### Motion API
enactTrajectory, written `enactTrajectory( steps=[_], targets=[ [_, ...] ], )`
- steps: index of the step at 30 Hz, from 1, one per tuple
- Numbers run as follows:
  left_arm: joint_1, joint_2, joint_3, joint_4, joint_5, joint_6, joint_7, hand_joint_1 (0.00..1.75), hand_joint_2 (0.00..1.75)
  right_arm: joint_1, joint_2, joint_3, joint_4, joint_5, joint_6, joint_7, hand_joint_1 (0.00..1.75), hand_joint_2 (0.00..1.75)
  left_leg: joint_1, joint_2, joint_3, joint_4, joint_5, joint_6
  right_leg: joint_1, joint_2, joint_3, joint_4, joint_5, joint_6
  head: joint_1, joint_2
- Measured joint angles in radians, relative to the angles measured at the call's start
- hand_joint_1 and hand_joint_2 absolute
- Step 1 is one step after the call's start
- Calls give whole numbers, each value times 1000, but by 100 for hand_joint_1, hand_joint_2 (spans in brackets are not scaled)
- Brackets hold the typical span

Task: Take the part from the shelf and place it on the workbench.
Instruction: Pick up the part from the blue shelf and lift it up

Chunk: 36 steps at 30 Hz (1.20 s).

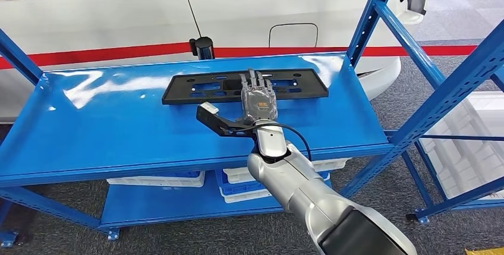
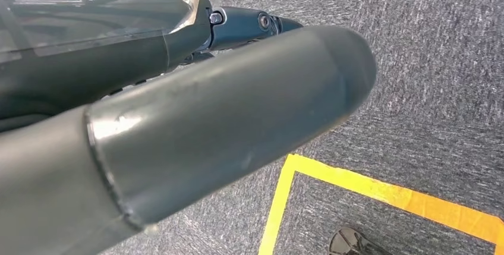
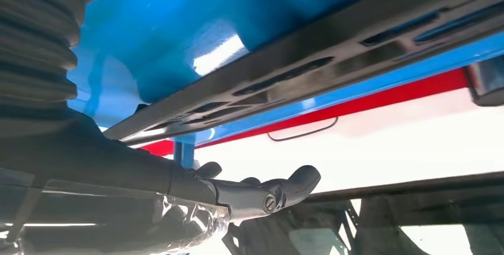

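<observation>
While my right hand is reaching over the blue shelf, I am seeing the part, a long flat black panel with slots, lying flat on the top board toward the back, its length running across the shelf. My hand is sitting at the part's near edge, about mid-length, fingers stretched forward and lying over the black surface; in the right wrist view the fingers are showing loosely extended and slightly apart, with nothing gripped between them (whether the tips are actually touching the part I cannot tell). My left hand is hanging low over grey carpet, its thick thumb filling the close view beside a yellow tape line; how its fingers are lying I cannot tell. Behind the shelf a white car is standing beyond a red barrier belt, and white bins are resting on the lower board
</observation>
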Motion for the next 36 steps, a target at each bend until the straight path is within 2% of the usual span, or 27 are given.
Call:
enactTrajectory(
  steps=[23,31,32,33,35,36],
  targets=[
    [0,0,1,0,9,31,6,0,0,-2,-59,-69,48,81,-32,66,0,175,0,0,0,0,0,0,0,0,0,0,0,0,0,0],
    [0,0,4,0,19,32,3,0,0,-2,-85,-106,48,114,-31,126,0,175,0,0,0,0,0,0,0,0,0,0,0,0,0,0],
    [0,0,4,0,21,32,2,0,0,-2,-89,-113,48,117,-31,129,8,175,0,0,0,0,0,0,0,0,0,0,0,0,0,0],
    [-1,0,5,0,22,32,1,0,0,-2,-94,-121,48,121,-32,132,40,175,0,0,0,0,0,0,0,0,0,0,0,0,0,0],
    [-1,0,8,0,26,32,-3,0,0,-2,-103,-141,48,138,-41,142,124,175,0,0,0,0,0,0,0,0,0,0,0,0,0,0],
    [-1,0,9,0,29,32,-5,0,0,-2,-107,-154,48,151,-49,148,160,175,0,0,0,0,0,0,0,0,0,0,0,0,0,0]
  ],
)
